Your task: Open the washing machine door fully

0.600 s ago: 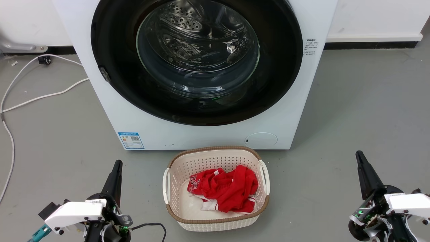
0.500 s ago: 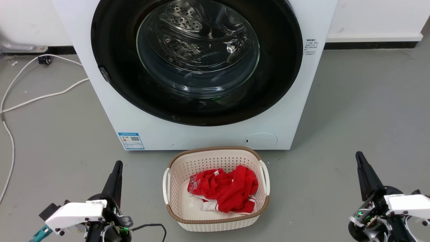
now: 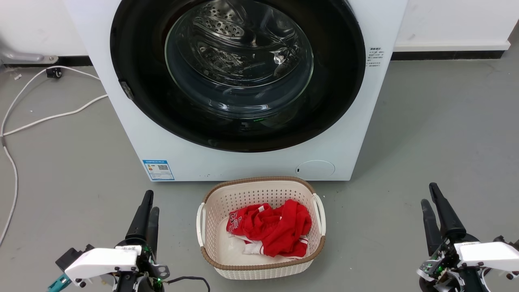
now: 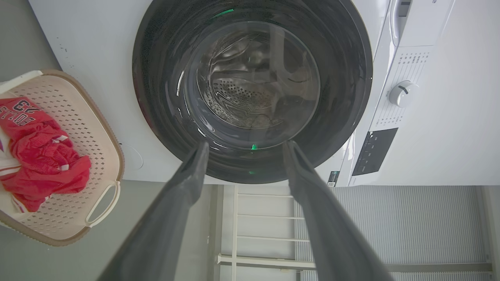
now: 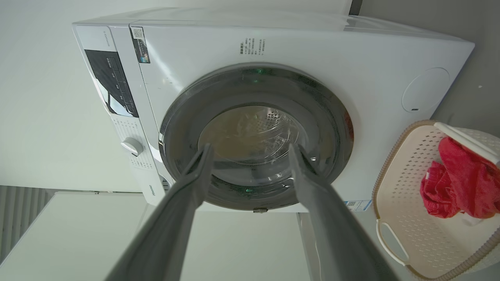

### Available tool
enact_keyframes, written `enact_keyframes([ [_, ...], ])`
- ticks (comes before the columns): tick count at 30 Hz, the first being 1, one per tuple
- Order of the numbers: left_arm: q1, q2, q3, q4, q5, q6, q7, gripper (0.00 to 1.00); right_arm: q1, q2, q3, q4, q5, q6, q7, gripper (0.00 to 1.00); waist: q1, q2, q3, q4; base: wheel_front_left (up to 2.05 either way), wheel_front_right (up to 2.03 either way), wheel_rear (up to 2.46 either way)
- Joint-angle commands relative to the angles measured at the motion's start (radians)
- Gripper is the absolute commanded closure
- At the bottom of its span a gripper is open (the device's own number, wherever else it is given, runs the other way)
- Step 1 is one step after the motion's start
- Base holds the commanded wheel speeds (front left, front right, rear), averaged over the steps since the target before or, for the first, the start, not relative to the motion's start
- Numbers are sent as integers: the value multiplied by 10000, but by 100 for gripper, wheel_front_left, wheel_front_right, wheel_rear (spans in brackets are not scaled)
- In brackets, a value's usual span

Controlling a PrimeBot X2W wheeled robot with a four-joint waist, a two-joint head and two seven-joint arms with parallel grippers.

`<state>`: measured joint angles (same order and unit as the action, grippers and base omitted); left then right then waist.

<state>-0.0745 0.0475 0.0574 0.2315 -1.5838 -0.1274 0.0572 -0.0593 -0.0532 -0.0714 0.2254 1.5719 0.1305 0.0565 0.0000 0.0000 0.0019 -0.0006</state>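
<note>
The white washing machine (image 3: 251, 162) stands straight ahead on the floor. Its round glossy black door (image 3: 332, 81) lies flat against the front, and the steel drum shows through the glass bowl. A small dark latch (image 3: 125, 90) sits on the door's left rim. My left gripper (image 3: 151, 201) is low at the left, open and empty, well short of the machine. Low at the right, my right gripper (image 3: 428, 193) is also open and empty. In the left wrist view the left gripper (image 4: 246, 144) frames the door (image 4: 156, 78). In the right wrist view the right gripper (image 5: 250, 147) frames the door (image 5: 332, 117).
A cream perforated basket (image 3: 211, 227) holding a red garment (image 3: 271, 227) sits on the grey floor just in front of the machine, between my grippers. White cables (image 3: 48, 117) trail over the floor at the left. A white wall runs behind.
Both grippers have gone from shut to open, each now showing two parted fingers. The left gripper sits slightly lower in the head view. The door has not moved.
</note>
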Motion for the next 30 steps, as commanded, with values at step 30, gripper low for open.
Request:
enact_keyframes([
  [30,-141,120,-768,-2092,6718,-23,-1310,0,314,-2,678,-1960,-7881,2,-1282,0,0,0,-14,-71,0,0,0],
])
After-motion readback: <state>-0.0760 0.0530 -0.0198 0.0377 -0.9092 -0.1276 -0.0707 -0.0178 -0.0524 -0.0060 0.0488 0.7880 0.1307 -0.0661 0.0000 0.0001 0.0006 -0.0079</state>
